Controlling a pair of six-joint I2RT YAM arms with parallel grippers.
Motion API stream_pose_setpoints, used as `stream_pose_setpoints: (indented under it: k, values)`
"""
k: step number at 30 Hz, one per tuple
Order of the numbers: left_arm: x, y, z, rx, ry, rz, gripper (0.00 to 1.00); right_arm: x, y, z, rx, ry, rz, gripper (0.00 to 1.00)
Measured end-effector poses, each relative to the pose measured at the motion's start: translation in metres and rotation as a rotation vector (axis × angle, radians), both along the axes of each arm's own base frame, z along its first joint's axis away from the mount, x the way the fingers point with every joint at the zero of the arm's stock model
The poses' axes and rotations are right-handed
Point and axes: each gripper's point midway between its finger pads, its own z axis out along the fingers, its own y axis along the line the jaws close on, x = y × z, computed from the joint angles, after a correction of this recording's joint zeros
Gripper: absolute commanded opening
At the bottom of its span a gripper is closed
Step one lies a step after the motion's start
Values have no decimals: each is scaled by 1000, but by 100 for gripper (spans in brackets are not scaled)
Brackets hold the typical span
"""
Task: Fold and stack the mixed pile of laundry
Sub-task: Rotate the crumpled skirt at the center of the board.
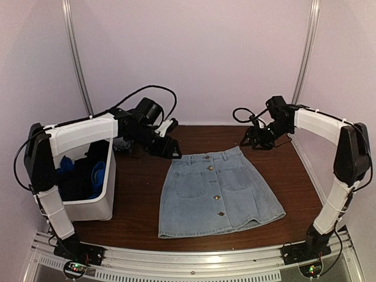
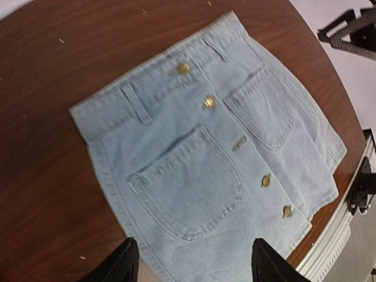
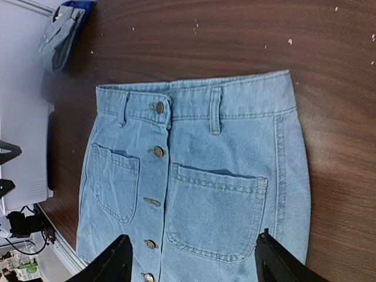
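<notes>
Toward the near-left corner of the table stands the white bin, with royal-blue fabric and black cloth heaped inside it; just to its right, apart from its wall, the denim skirt lies spread flat at the table's middle, button side up, with its hem close to the near edge and its waistband pointing to the far edge; bare wood runs along both its sides, wider on the left up to the bin, narrower towards the right edge; the left gripper hangs above the skirt, its fingers spread wide with nothing between them, touching no cloth; the right gripper hovers likewise, its fingers wide apart and holding nothing, the skirt's pockets showing in the gap below; beyond both, a strip of bare table reaches the far edge and the wall; at the far-left edge in the right wrist view sits a pale denim piece with a bit of royal blue beside it, well apart from the skirt
</notes>
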Motion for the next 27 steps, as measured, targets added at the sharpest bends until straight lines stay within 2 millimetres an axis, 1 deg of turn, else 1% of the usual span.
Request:
stream_pose_setpoints:
  k: [2, 4, 5, 8, 11, 16, 17, 18, 21, 24, 25, 26, 27]
  values:
    - [-30, -14, -33, 6, 83, -58, 65, -8, 4, -23, 1, 60, 21, 71]
    - [-48, -16, -61, 25, 157, -77, 65, -16, 5, -46, -4, 116, 37, 72]
    - [-53, -15, -75, 37, 192, -76, 65, -19, 5, -57, -9, 137, 42, 72]
    - [-54, -11, -105, 54, 256, -54, 64, -35, 3, -84, -18, 198, 50, 71]
    - [-52, -13, -123, 58, 288, -46, 62, -53, 0, -107, -19, 256, 56, 70]
    - [-49, -12, -152, 100, 329, -23, 57, -86, -7, -139, -31, 350, 57, 69]
    - [-45, -10, -159, 126, 333, -9, 56, -89, -6, -138, -19, 346, 59, 68]
    - [-42, -10, -161, 133, 336, -2, 56, -92, -7, -138, -18, 341, 58, 67]
    - [-22, -13, -163, 150, 328, 30, 55, -112, -10, -139, -15, 348, 60, 67]
    - [16, -25, -163, 146, 300, 56, 55, -141, -6, -139, -10, 370, 83, 68]
    - [32, -31, -162, 136, 285, 63, 55, -153, -1, -139, -2, 384, 102, 68]
    - [47, -36, -162, 124, 268, 68, 56, -168, 9, -137, 11, 400, 134, 69]
    - [66, -43, -161, 109, 249, 72, 57, -181, 18, -136, 21, 416, 165, 70]
